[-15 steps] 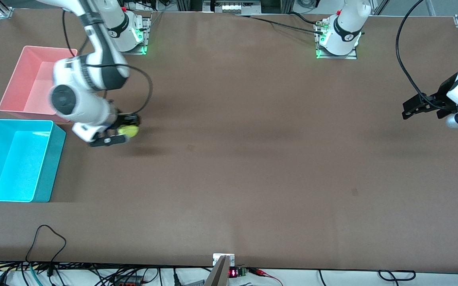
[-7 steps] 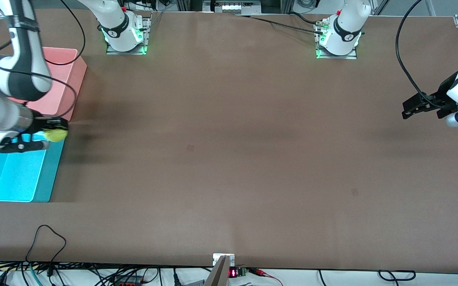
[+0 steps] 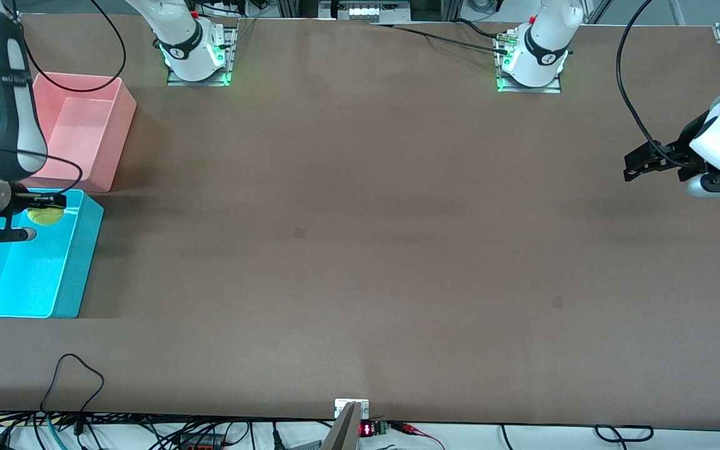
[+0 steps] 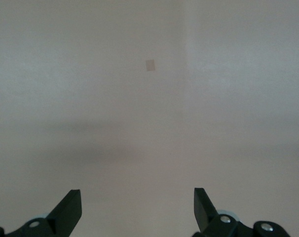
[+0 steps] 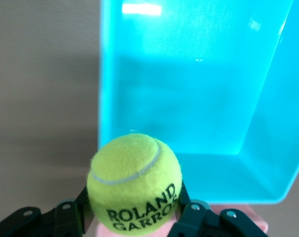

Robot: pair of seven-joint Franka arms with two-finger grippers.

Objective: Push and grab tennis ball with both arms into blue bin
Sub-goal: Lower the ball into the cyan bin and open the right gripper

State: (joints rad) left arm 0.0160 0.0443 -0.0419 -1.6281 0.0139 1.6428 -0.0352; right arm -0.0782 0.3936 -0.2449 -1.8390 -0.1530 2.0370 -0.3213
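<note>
The yellow-green tennis ball (image 3: 45,215) is held in my right gripper (image 3: 38,216), which is shut on it in the air over the end of the blue bin (image 3: 79,262) that lies next to the pink bin. In the right wrist view the ball (image 5: 134,185) fills the space between the black fingers (image 5: 191,217), with the blue bin's inside (image 5: 199,98) below it. My left gripper (image 3: 641,164) is open and empty, up over bare table at the left arm's end; its fingertips (image 4: 70,205) show only bare table.
A pink bin (image 3: 104,156) of the same size stands beside the blue bin, farther from the front camera. Black cables hang from both arms. A looped cable (image 3: 72,375) lies by the table's front edge.
My right gripper has carried the ball from over the bare table, past the pink bin's corner, to over the blue bin. My left gripper has shifted slightly.
</note>
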